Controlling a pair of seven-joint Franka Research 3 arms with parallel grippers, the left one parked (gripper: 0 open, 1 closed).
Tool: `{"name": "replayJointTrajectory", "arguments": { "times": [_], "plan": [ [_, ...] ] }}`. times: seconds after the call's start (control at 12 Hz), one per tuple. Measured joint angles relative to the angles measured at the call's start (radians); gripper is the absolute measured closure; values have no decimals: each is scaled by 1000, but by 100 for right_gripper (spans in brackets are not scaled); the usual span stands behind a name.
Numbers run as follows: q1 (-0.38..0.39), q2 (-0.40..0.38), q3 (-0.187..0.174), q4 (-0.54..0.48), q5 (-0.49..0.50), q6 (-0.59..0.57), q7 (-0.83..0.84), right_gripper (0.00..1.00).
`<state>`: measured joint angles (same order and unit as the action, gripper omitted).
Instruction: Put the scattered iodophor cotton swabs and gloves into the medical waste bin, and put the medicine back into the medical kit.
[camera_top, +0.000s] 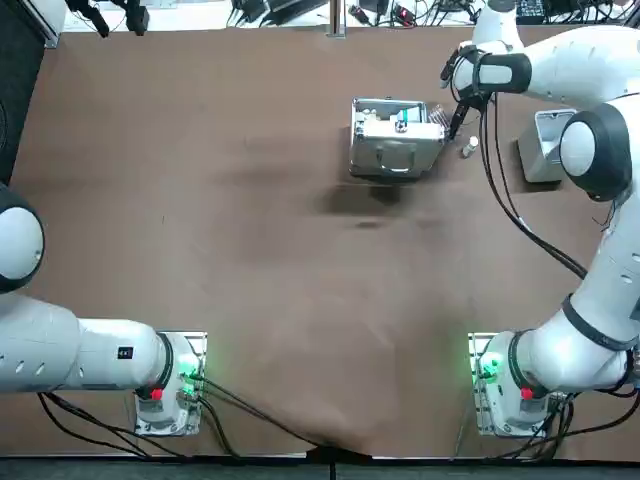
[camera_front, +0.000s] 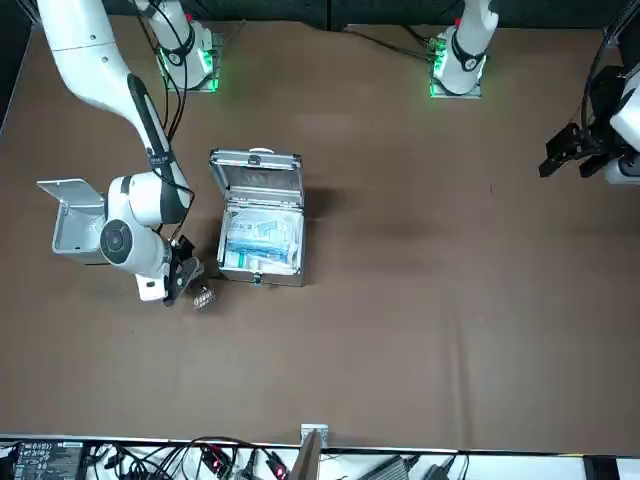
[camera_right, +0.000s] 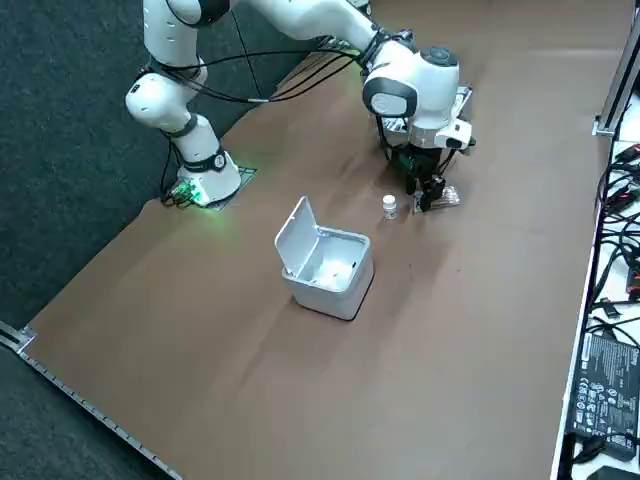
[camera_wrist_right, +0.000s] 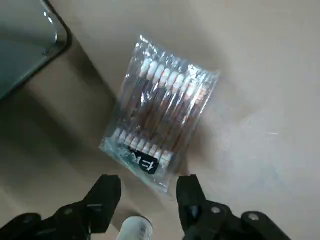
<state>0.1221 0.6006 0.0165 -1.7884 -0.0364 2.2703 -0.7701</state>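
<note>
My right gripper (camera_wrist_right: 148, 187) hangs with fingers spread wide over the swab packet (camera_wrist_right: 160, 112) and small white bottle (camera_wrist_right: 134, 229), just beside the open medical kit (camera_top: 395, 158)

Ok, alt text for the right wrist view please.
A clear packet of iodophor cotton swabs lies on the brown table beyond the open right gripper. A small white bottle shows between its fingers; a corner of the medical kit is nearby.
</note>
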Motion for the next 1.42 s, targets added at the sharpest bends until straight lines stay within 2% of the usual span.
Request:
{"name": "replayJointTrajectory", "arguments": {
  "times": [0.42,0.5,0.75,0.83,0.92,1.0,1.33,1.42],
  "plan": [
    [0,0,0,-25,-12,15,-8,32],
    [0,0,0,-26,-12,16,-9,37],
    [0,0,0,-29,-13,17,-13,42],
    [0,0,0,-29,-13,17,-13,47],
    [1,1,0,-30,-13,17,-14,47],
    [3,2,0,-30,-13,18,-14,53],
    [9,5,0,-30,-13,19,-15,62],
    [9,5,0,-30,-13,19,-15,70]
  ]
}}
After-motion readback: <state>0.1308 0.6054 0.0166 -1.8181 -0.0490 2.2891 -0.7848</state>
